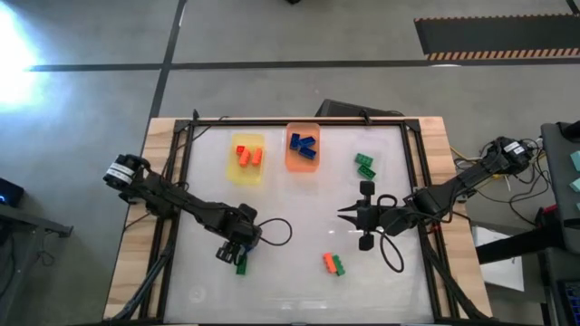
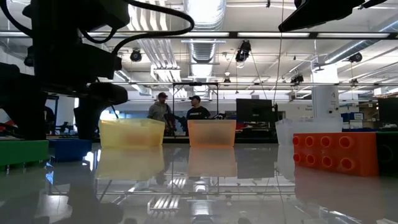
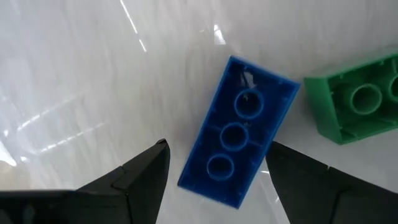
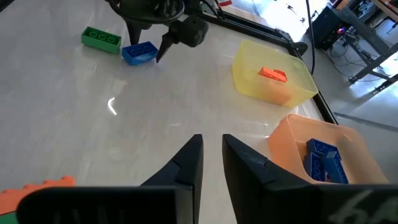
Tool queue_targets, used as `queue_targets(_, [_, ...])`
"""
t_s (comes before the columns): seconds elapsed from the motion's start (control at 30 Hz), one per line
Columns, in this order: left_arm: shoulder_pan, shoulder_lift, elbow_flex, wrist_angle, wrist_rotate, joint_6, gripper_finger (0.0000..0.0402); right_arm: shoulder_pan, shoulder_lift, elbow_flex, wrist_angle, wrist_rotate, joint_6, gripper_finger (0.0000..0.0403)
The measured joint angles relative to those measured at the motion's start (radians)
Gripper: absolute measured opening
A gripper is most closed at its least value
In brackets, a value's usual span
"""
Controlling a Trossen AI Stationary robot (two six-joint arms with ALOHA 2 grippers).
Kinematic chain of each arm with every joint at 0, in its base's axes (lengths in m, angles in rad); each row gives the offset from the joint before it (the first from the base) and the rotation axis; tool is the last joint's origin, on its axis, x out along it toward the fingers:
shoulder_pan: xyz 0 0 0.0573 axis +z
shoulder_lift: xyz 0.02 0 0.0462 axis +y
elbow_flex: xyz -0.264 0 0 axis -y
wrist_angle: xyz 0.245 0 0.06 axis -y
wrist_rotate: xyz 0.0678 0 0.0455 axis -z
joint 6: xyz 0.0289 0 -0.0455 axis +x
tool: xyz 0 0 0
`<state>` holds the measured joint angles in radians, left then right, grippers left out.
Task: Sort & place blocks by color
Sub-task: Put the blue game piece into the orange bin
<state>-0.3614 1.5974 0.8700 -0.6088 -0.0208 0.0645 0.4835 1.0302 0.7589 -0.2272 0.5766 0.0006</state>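
The table top (image 1: 299, 263) was glossy white, framed by pale wood edges (image 1: 127, 263). Both arms were dark, almost black, as were the left gripper (image 3: 214, 174) and the right gripper (image 4: 211, 155). The yellow tray (image 1: 246, 172) was translucent and held orange blocks (image 1: 248, 155). The orange tray (image 1: 303, 161) (also translucent) held blue blocks (image 1: 302, 145). Two green blocks (image 1: 365, 165) lay in a clear tray. A blue block (image 3: 239, 134) showed its hollow underside, with a green block (image 3: 354, 99) beside it. Another pair (image 1: 333, 264) was one orange, one green. The floor (image 1: 91, 91) was grey, with a yellow-and-black striped band (image 1: 498, 55).
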Motion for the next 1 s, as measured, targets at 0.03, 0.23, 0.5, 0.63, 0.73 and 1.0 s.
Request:
queue_targets(0.03, [0.0, 0.0, 0.0, 0.006, 0.0, 0.002, 0.0248, 0.0, 0.0, 0.0, 0.0, 0.0, 0.0, 0.0052])
queue_targets(0.23, [0.0, 0.0, 0.0, 0.005, -0.014, 0.003, 0.0248, 0.0, 0.0, 0.0, 0.0, 0.0, 0.0, 0.0052])
queue_targets(0.5, [0.0, -0.001, 0.0, 0.003, -0.019, 0.004, 0.0197, 0.0, 0.0, 0.0, 0.0, 0.0, 0.0, 0.0052])
queue_targets(0.63, [0.0, -0.002, -0.001, 0.0, -0.02, 0.004, 0.0158, 0.0, 0.0, 0.0, 0.0, 0.0, 0.0, 0.0052])
queue_targets(0.73, [0.0, -0.003, -0.002, -0.002, -0.028, 0.003, 0.0138, 0.0, 0.0, 0.0, 0.0, 0.0, 0.0, 0.0052])
queue_targets(1.0, [0.0, -0.044, 0.008, -0.011, -0.166, 0.003, 0.0133, 0.0, 0.0, 0.0, 0.0, 0.0, 0.0, 0.0052])
